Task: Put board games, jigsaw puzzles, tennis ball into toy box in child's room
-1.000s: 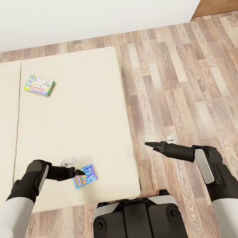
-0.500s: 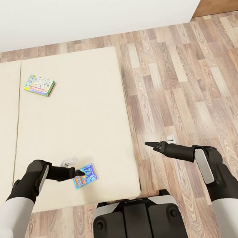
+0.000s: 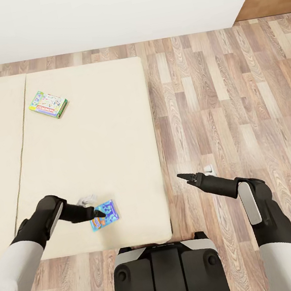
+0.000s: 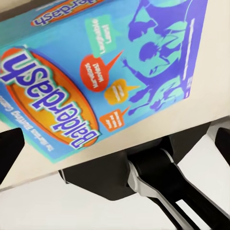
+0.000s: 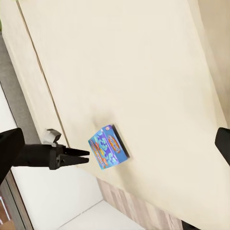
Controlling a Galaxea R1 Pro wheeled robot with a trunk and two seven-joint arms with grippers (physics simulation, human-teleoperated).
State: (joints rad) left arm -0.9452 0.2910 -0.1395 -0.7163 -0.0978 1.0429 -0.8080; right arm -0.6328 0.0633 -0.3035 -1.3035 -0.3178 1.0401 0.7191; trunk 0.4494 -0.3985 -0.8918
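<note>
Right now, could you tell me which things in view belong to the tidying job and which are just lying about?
Part of the job:
- blue board game, on the bed just ahead of the left hand
- green-edged board game, farther up the bed

Just there:
- wooden floor
- white wall
- right hand, holding nothing, over the floor

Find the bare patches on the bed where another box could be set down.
The bed is bare between the green game and the blue game, and along its floor-side edge. It is crowded only near the left gripper.
</note>
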